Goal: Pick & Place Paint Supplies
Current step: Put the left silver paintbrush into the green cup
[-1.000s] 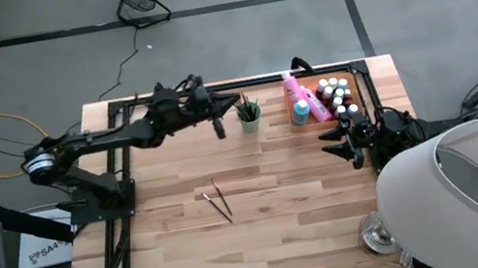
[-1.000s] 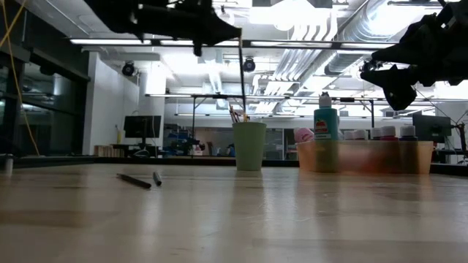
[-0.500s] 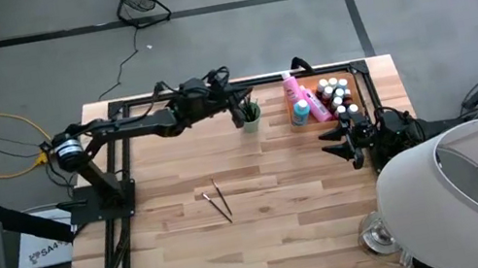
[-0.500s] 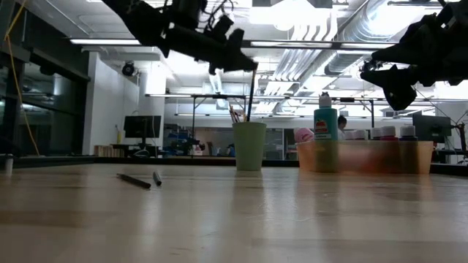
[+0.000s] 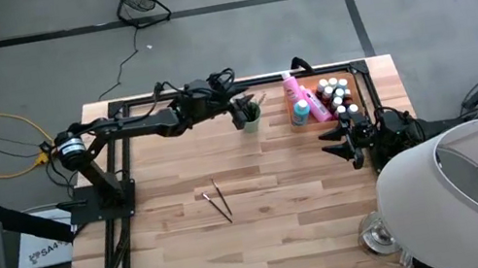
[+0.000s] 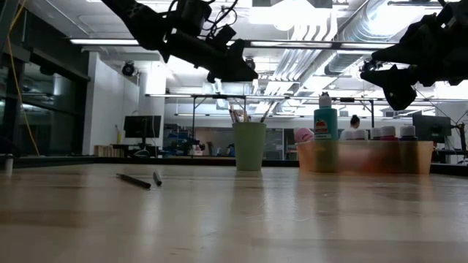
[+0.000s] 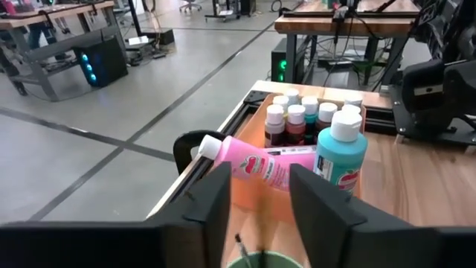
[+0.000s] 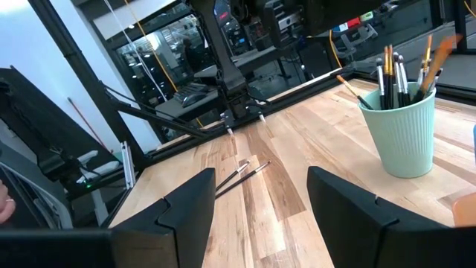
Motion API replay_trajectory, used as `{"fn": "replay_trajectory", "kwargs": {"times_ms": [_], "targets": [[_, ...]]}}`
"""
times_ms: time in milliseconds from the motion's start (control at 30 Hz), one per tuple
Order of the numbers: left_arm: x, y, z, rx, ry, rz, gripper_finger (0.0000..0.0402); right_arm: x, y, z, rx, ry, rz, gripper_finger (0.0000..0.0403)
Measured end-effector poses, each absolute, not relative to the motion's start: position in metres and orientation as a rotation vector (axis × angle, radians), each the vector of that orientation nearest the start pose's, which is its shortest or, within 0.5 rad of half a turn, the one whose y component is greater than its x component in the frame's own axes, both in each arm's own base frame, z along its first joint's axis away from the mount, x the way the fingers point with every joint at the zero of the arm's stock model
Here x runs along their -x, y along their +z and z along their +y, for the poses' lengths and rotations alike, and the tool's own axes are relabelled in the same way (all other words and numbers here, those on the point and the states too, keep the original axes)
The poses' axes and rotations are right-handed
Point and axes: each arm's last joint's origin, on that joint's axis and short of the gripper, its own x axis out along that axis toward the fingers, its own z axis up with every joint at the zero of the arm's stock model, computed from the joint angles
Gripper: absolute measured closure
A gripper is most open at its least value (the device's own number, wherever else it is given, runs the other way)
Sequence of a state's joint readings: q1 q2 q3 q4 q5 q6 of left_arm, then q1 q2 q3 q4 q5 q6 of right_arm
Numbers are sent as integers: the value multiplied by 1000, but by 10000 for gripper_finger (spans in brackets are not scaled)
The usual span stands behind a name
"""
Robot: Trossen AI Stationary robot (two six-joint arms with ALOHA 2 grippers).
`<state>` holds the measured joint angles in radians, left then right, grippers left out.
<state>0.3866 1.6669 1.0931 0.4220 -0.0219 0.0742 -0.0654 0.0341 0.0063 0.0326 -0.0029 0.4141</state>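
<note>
My left gripper [image 5: 240,107] [image 6: 232,71] hovers open just above the light green cup [image 5: 249,118] [image 6: 249,145] at the table's far side. Several thin brushes [image 8: 394,71] stand in the cup, bristles up, and one [image 6: 268,111] leans against its rim. Two dark brushes [image 5: 218,200] [image 6: 139,179] lie flat on the wood near the middle. The orange tray [image 6: 363,155] holds small capped bottles [image 7: 297,117], a pink bottle [image 7: 260,165] lying on its side and an upright teal bottle [image 7: 341,156]. My right gripper [image 5: 332,144] [image 8: 260,216] waits open, in the air, on the near side of the tray.
A large white lampshade-like cylinder [image 5: 471,192] and a glass object [image 5: 375,233] fill the near right corner. A dark metal frame [image 5: 211,88] runs along the far edge. Bare wood [image 5: 283,215] stretches across the middle and near side of the table.
My left gripper has moved toward the table's right, from left of the cup to right over it, and come down a little. The thin brush that hung straight below its fingers now stands in the cup, leaning on the rim, apart from the fingers.
</note>
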Motion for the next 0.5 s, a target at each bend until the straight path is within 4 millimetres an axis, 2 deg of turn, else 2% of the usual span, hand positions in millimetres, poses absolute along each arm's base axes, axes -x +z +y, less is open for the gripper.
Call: {"fn": "replay_trajectory", "kwargs": {"times_ms": [133,233,367,500], "targets": [[-350,270,141,-20,413,174,234,-99,166,-6,-414,-60,-18,196],[-347,279,133,4,426,164,224,-99,166,-6,-414,-60,-18,196],[-335,290,111,59,435,247,226,-99,166,-6,-414,-61,-18,196],[-317,291,80,275,458,412,231,-99,166,-6,-414,-61,-18,196]]}}
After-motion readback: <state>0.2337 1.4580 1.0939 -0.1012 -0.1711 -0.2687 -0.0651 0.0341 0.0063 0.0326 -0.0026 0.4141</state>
